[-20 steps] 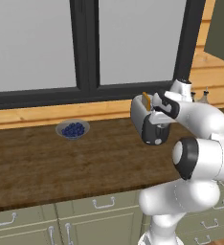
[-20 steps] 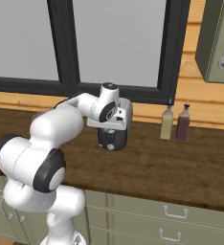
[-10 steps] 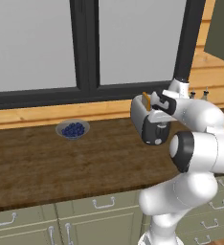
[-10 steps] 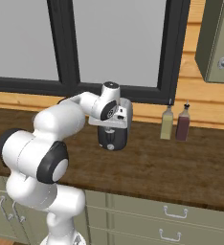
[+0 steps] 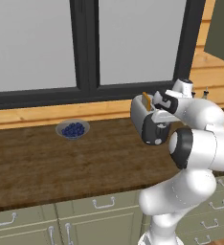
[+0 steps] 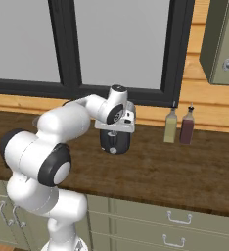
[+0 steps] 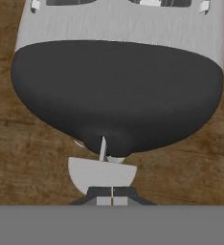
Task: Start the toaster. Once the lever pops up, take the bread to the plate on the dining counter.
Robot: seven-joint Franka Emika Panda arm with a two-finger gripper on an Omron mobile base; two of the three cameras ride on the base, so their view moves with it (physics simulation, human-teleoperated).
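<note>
Directly beneath the gripper (image 7: 112, 195), whose two fingertips are pressed together with nothing between them, sits the toaster's pale lever tab (image 7: 102, 175), touching or just under the tips. The toaster (image 5: 149, 125), grey on top with a dark rounded end (image 7: 116, 95), stands below the hand on the dark wood worktop (image 5: 61, 162). The bread (image 5: 146, 101) pokes up from the toaster slot, just beside the hand. Well off to the arm's left lies a small bowl of blueberries (image 5: 72, 129); to its right stand two bottles (image 6: 179, 126).
</note>
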